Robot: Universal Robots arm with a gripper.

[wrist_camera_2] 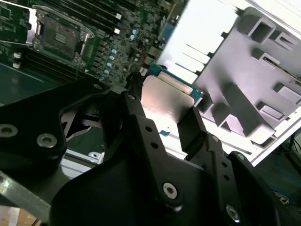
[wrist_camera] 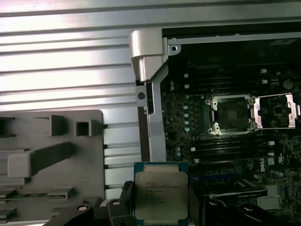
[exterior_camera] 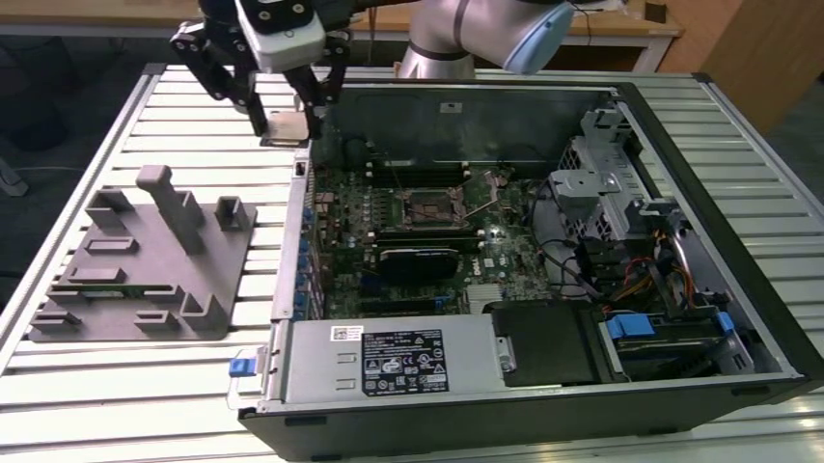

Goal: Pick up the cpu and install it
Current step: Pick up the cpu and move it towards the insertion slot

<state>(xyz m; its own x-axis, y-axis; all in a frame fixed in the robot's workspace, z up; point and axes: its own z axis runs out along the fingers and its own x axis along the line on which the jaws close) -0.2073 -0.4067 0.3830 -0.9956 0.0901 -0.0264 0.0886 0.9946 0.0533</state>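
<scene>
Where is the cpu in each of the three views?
Exterior view: cpu held by the end effector, by the case's far corner, exterior view's left.
Second wrist view: cpu in the grip, near the grey tray.
First wrist view: cpu against the case's edge.
Shared landmark: the motherboard socket.

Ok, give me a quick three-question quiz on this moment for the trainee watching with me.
1. True or false: the end effector is shut on the small flat square silver-topped cpu.
2. Multiple choice: the square cpu socket on the motherboard is A) open and empty, B) already holding a chip, C) covered by a cooler.
3. Short answer: in the exterior view, what lies on the table to the left of the open black computer case?

Key: 1 true; 2 A; 3 the grey plastic tray with upright posts.
</scene>
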